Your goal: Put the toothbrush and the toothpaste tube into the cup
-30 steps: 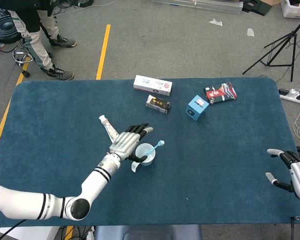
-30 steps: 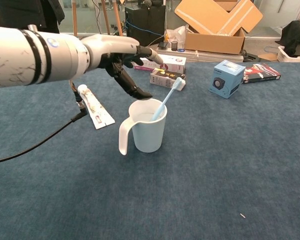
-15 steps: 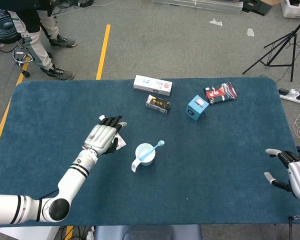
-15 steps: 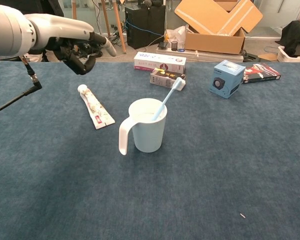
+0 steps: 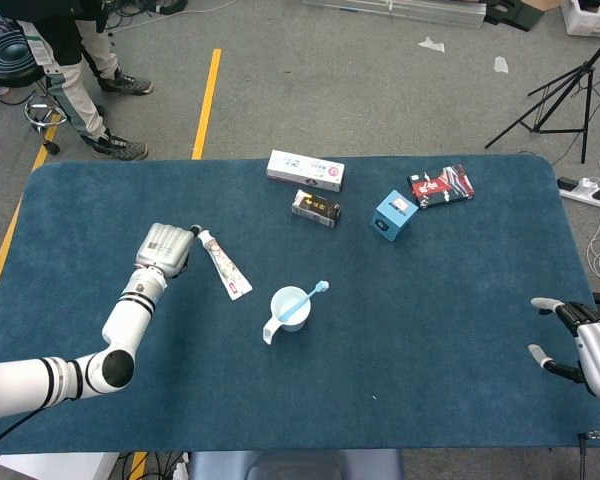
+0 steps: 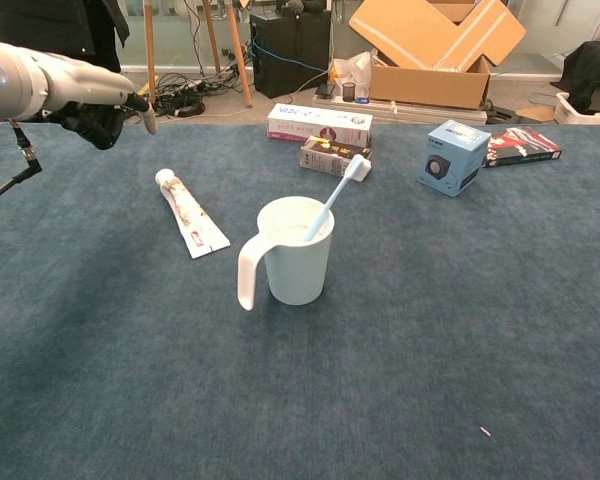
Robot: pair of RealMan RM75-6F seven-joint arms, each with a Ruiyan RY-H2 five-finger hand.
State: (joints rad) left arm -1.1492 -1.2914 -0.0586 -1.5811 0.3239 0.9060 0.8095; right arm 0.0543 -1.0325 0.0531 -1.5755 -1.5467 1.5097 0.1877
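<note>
Head view only: right hand (image 5: 592, 350)

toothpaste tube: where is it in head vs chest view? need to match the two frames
Head view: the toothpaste tube lies flat left of centre, cap toward the left hand, up-left of the cup.
Chest view: the tube lies left of centre, cap at the far end, to the left of the cup and apart from it.
Shared landmark: the white cup with the blue toothbrush leaning out of it.
</note>
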